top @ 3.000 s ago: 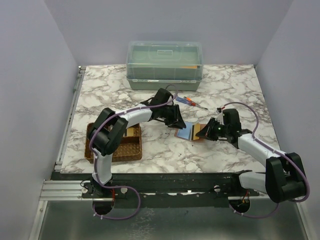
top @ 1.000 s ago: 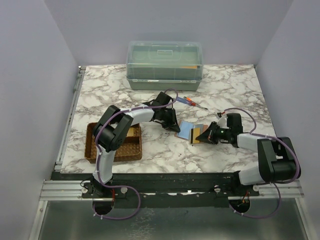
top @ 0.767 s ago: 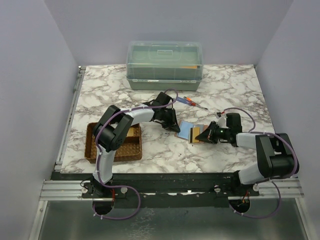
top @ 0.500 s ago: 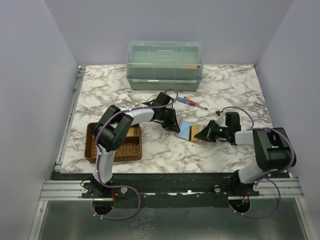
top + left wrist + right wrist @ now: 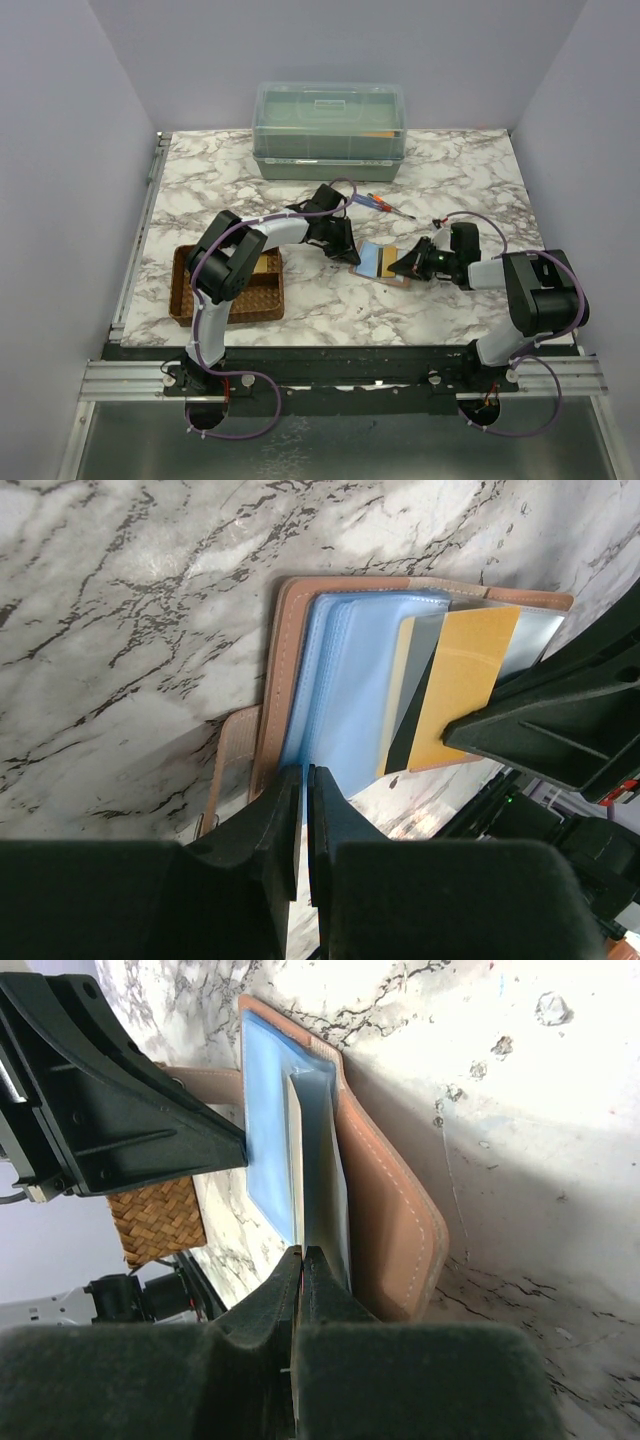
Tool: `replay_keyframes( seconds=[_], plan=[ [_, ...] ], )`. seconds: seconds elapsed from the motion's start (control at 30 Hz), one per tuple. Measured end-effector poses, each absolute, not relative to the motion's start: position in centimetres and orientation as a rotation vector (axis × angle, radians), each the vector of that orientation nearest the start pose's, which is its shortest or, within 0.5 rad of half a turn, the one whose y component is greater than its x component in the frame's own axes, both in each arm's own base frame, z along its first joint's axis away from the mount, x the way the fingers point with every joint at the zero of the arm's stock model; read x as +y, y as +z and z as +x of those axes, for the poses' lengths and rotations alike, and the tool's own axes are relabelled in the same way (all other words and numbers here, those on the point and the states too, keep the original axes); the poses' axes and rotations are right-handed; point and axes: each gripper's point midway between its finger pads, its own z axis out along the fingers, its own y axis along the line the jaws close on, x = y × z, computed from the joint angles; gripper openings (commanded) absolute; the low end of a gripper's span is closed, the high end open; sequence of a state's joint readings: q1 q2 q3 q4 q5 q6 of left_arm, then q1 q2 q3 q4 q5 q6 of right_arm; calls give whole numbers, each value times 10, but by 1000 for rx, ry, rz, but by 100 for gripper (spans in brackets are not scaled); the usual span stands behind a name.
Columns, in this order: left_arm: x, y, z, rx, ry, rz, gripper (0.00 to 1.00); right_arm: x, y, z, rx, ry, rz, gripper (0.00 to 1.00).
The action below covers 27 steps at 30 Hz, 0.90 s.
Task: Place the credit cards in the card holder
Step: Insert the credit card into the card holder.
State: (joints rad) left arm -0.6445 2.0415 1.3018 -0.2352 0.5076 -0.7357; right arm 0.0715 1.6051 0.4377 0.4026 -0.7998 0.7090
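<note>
Centrally on the marble table (image 5: 300, 190), the card holder (image 5: 270, 680) lay open. The left gripper (image 5: 303, 775), almost closed, pinched its blue sleeve edge. The right gripper (image 5: 300, 1255) clamped a tan-gold card (image 5: 455, 680) lying partly inside the holder.

1 card holder (image 5: 374, 263), min. 2 cards (image 5: 465, 680) visible, 1 woven tray (image 5: 255, 298), 1 lidded plastic box (image 5: 330, 130), approx. 2 screwdrivers (image 5: 378, 203).

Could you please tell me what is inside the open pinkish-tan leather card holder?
Inside the pinkish-tan leather card holder are light blue plastic sleeves, with a tan-gold card partway in. Whatever else the sleeves hold is covered.
</note>
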Motion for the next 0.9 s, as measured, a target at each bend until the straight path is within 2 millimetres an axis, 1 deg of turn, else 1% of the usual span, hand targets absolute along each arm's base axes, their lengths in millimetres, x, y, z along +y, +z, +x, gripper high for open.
replay_keyframes(
  seconds=[0.23, 0.5, 0.77, 0.9],
  plan=[
    [-363, 34, 297, 2799, -1105, 101, 13, 164, 30, 278, 2367, 1298, 353, 0],
    [-363, 34, 296, 2800, -1105, 99, 13, 162, 26, 274, 2340, 1299, 417, 0],
    [-364, 34, 295, 2801, -1106, 105, 12, 170, 24, 272, 2338, 1291, 417, 1],
    [-365, 34, 294, 2801, -1107, 112, 14, 172, 24, 274, 2345, 1285, 403, 7]
  ],
)
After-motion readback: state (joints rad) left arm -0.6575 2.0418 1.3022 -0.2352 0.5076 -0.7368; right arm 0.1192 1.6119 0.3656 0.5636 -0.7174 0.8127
